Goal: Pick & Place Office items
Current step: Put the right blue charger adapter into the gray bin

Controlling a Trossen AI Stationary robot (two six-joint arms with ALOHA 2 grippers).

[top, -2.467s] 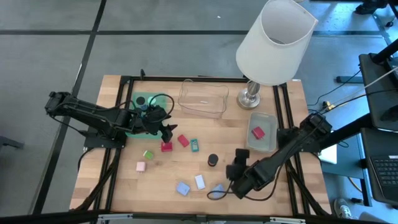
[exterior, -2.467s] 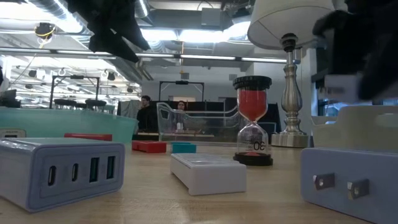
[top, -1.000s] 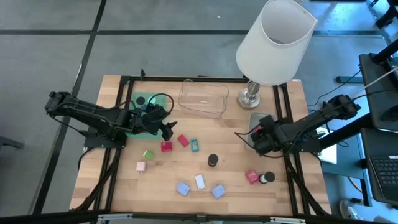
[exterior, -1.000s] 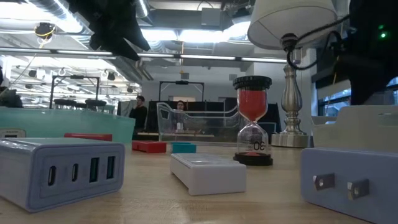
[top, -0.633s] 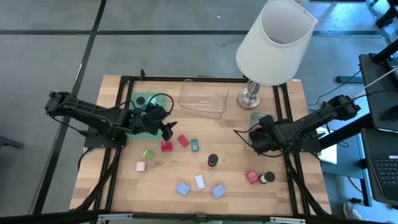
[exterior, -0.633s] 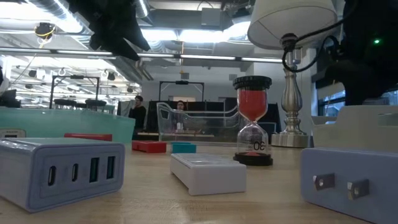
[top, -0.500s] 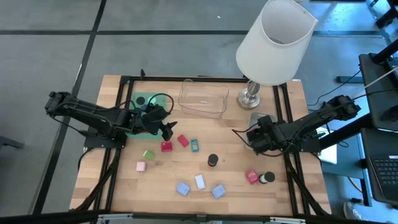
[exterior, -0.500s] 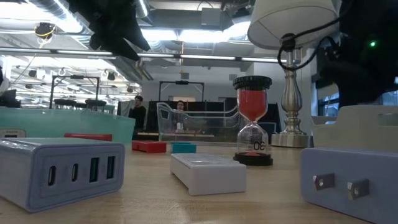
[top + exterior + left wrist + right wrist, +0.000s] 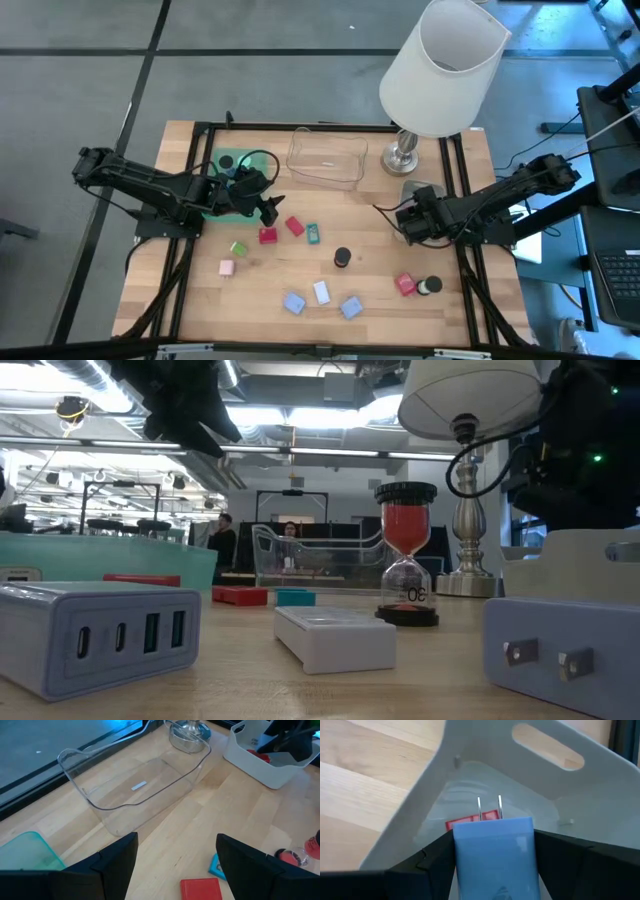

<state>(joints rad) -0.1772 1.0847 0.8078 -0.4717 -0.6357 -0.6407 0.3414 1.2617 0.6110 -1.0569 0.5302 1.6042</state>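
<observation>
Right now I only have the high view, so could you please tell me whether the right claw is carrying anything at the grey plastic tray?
Observer: Yes. The right claw is shut on a light-blue rectangular plug block, whose two metal prongs point toward the grey plastic tray.
Operator: Thank you. Is anything already inside that tray?
Observer: One flat red block lies on its floor, just beyond the prongs.
Operator: And is the left claw holding something?
Observer: No. The left claw is open and empty, facing the clear plastic tray.
</observation>
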